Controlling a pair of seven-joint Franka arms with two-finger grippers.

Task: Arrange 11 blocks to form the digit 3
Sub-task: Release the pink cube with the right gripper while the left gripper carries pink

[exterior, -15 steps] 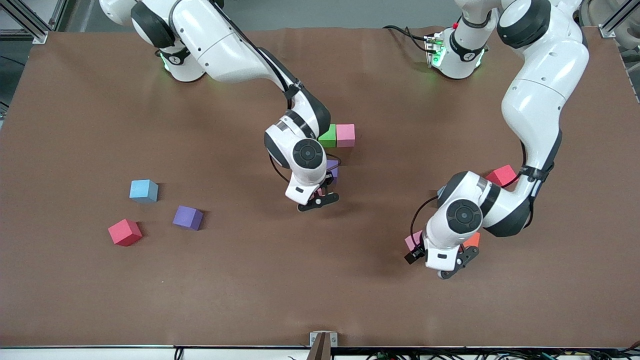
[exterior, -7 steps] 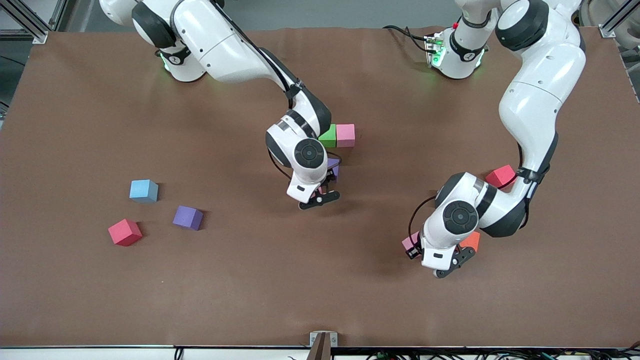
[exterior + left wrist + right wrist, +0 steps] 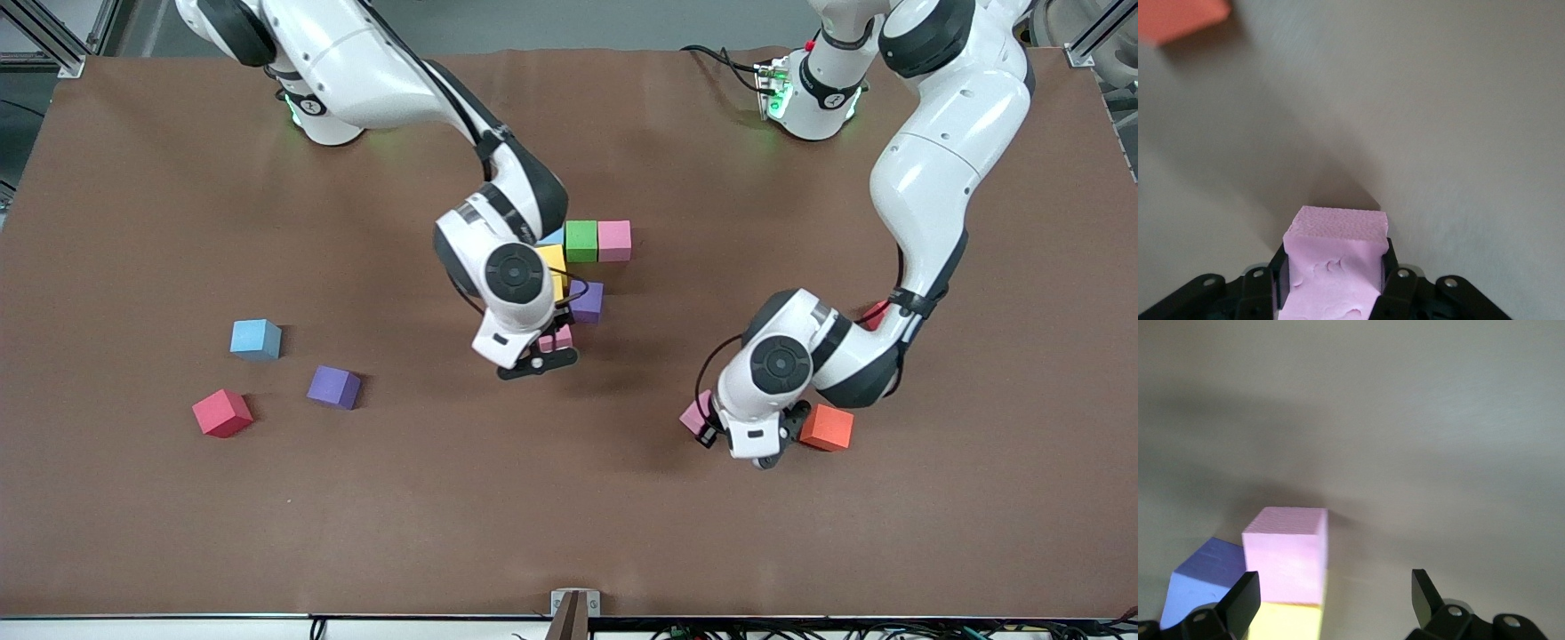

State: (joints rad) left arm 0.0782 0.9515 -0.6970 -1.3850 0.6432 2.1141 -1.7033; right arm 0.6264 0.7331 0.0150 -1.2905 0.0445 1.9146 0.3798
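Note:
The partial figure sits mid-table: a light blue block (image 3: 552, 237), green block (image 3: 581, 240) and pink block (image 3: 614, 240) form a row. Yellow blocks (image 3: 552, 264) run nearer the camera from it, with a purple block (image 3: 587, 302) beside them and a pink block (image 3: 556, 338) nearest. My right gripper (image 3: 536, 360) is open just over that pink block (image 3: 1285, 553), empty. My left gripper (image 3: 711, 428) is shut on another pink block (image 3: 1335, 263), low over bare table beside the orange block (image 3: 827, 428). A light blue block (image 3: 255, 339) and a purple block (image 3: 334, 387) lie loose toward the right arm's end.
A red cube (image 3: 222, 412) lies near the loose purple block. A second red cube (image 3: 876, 313) is mostly hidden by the left arm. The orange block also shows in the left wrist view (image 3: 1178, 17).
My right gripper has risen over the figure, uncovering the yellow blocks. My left gripper has carried its pink block toward the middle, uncovering the orange block.

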